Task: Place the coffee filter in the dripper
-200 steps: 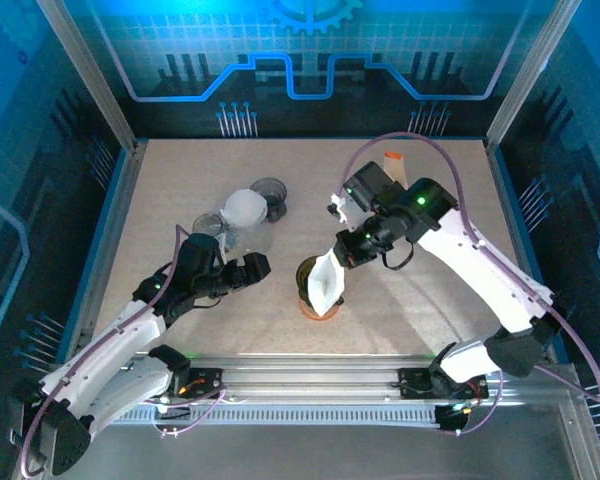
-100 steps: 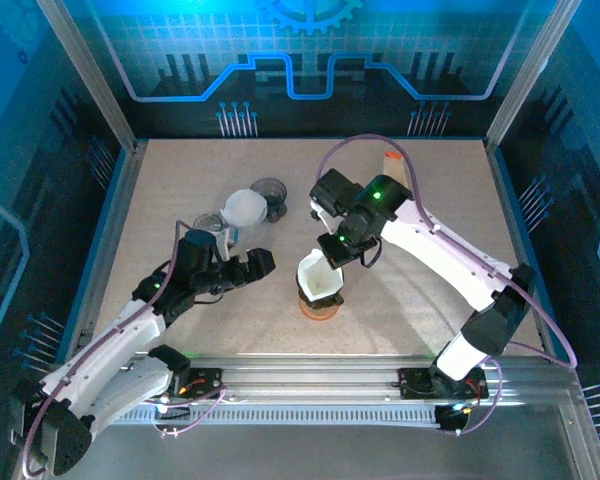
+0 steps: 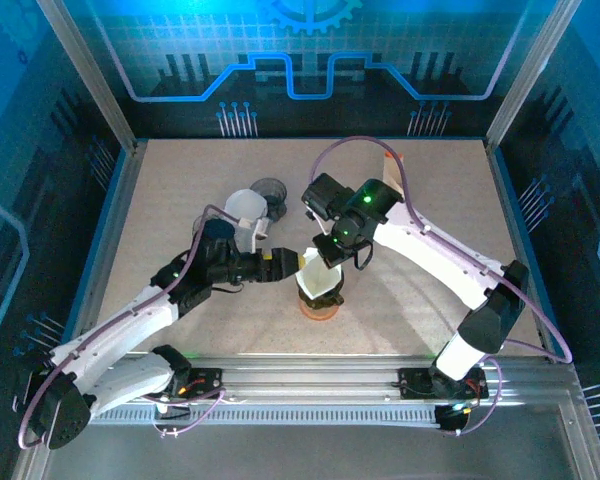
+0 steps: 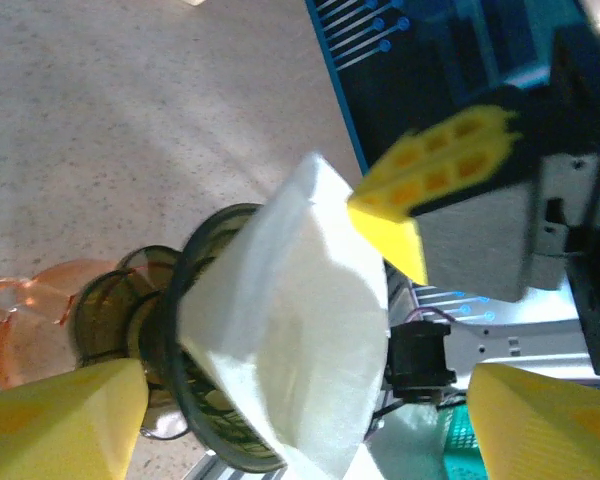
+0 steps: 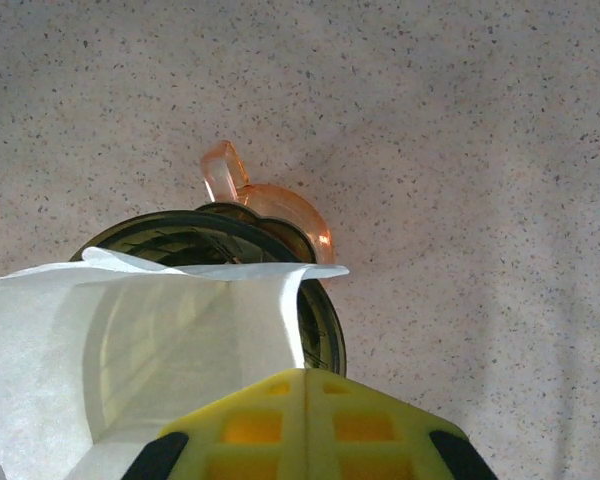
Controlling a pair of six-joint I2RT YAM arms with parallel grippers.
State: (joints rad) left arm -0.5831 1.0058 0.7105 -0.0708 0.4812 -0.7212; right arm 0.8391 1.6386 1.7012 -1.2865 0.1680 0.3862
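Pressed together, my right claw (image 5: 300, 415) pinches the top edge of the coffee filter (image 5: 160, 340). The paper hangs just below my fingertips, its lower part down inside the dripper (image 5: 322, 330), but the cone sits skewed, with one corner jutting past the rim. That is my worry: I judge the paper only half seated. If I let go now it may spring up, tip over the rim, or cling to my pads and lift out with me. Under the dripper sits an amber base (image 5: 280, 205) with a handle. The stack looks top-heavy, and a sideways tug through the paper could rock it. My left claw (image 3: 285, 266) is spread wide, one finger on either side of filter and dripper, touching neither and close beside my right. Squeeze too hard there and I crumple the cone or shove the dripper off its base; drift, and my two claws knock together. Beneath everything lies the speckled bench (image 5: 480, 150), hard enough, I'd guess, to chip glass that topples.
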